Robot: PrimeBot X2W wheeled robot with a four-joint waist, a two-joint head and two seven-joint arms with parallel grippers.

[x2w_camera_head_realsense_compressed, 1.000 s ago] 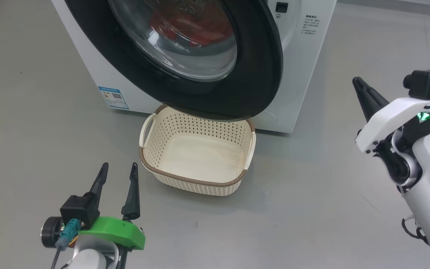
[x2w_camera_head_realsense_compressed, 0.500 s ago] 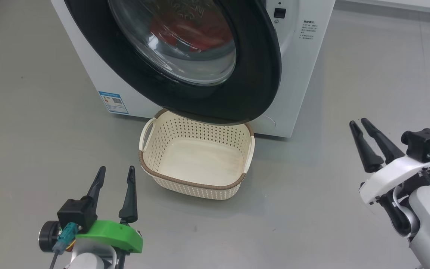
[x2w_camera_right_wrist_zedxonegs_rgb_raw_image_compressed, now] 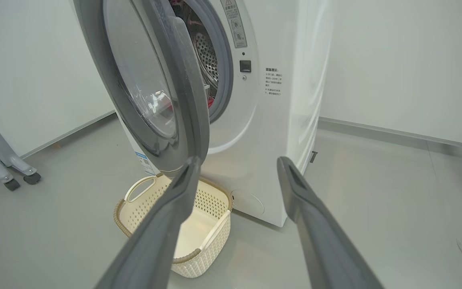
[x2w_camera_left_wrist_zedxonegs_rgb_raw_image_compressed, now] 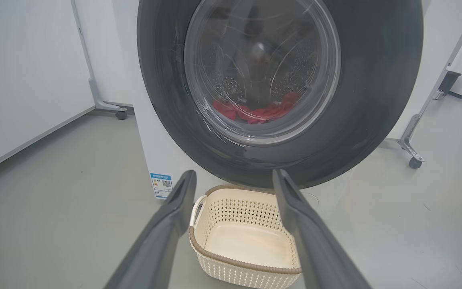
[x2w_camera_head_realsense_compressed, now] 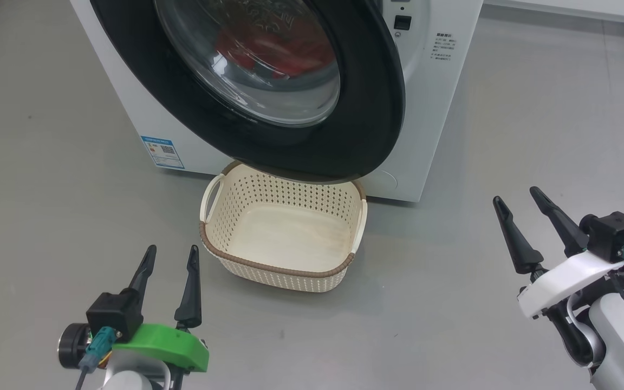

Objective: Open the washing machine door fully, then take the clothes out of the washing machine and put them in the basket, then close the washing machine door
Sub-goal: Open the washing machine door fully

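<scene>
washing machine (x2w_camera_head_realsense_compressed: 436,119): stood on the floor (x2w_camera_head_realsense_compressed: 453,303) toward its far edge, by the white wall; a blue label (x2w_camera_head_realsense_compressed: 162,152) is noted low on the front, at the left.
washing machine door (x2w_camera_head_realsense_compressed: 247,81): found partly open, swung out from its left side; in the right wrist view a gap to the grey gasket is seen at its right edge.
clothes (x2w_camera_left_wrist_zedxonegs_rgb_raw_image_compressed: 255,112): red, seen through the door glass, lying low in the drum.
basket (x2w_camera_head_realsense_compressed: 268,268): set on the floor just before the machine's front; in the head view its far rim is overlapped by the door's lower edge.
left gripper (x2w_camera_head_realsense_compressed: 173,249): held over the near side of the floor, left of the basket and apart from it; jaws spread.
right gripper (x2w_camera_head_realsense_compressed: 515,195): held well to the right of the basket, apart from the machine; jaws spread.
</scene>
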